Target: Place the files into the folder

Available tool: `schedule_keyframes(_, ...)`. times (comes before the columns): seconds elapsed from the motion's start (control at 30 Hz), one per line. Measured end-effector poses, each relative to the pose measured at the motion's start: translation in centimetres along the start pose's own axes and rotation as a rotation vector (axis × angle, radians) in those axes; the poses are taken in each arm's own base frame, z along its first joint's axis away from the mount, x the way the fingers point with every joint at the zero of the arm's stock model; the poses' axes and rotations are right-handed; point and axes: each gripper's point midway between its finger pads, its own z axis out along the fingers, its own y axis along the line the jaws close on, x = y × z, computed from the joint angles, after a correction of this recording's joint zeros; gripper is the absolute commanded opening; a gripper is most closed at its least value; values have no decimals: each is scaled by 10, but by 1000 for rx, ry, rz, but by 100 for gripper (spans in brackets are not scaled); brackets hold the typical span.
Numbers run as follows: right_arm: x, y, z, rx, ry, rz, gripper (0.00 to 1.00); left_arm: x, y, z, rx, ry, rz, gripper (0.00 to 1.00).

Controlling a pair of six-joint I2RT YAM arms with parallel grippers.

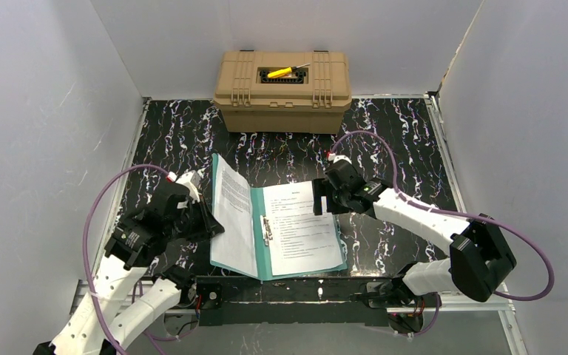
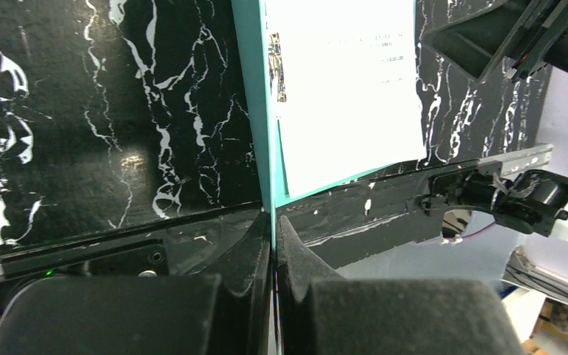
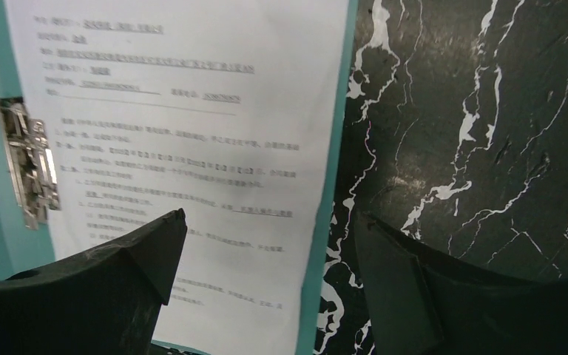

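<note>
Your left gripper (image 1: 208,222) (image 2: 274,222) has its jaws clenched on the outer edge of the teal card folder (image 1: 257,231) (image 2: 251,89), whose left leaf tilts up off the black white-veined table (image 1: 399,148); one white printed paper sheet (image 1: 233,214) lies against that raised leaf, just beyond the jaws; your right gripper (image 1: 324,198) (image 3: 266,229) hangs with jaws released, straddling the flat leaf's right edge; the second white printed sheet (image 1: 303,229) (image 3: 192,133) lies on the flat leaf, beside the silver metal clip (image 3: 29,170).
</note>
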Motion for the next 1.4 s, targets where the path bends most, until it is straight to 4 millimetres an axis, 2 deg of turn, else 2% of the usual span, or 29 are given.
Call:
schedule_keyframes(0.17,29,-7,13,-11,51,29,93,-6,3,-7,-49,10,38,0)
schedule_keyframes(0.3,41,-2,19,-56,73,63,93,-8,4,-8,-75,27,58,1)
schedule_keyframes(0.6,55,14,29,-158,96,136,93,-23,-4,-10,-93,35,95,21)
schedule_keyframes(0.77,51,23,32,-208,63,170,93,-29,-11,-9,-72,34,110,34)
schedule_keyframes(1.07,46,38,33,-310,24,229,92,-37,-52,3,118,49,116,60)
schedule_keyframes(1.23,47,40,32,-331,14,242,93,-39,-78,11,253,56,89,69)
schedule_keyframes(1.3,47,40,32,-335,9,244,93,-39,-87,14,306,58,76,76)
schedule_keyframes(1.4,47,40,31,-338,5,250,93,-38,-99,21,379,65,56,78)
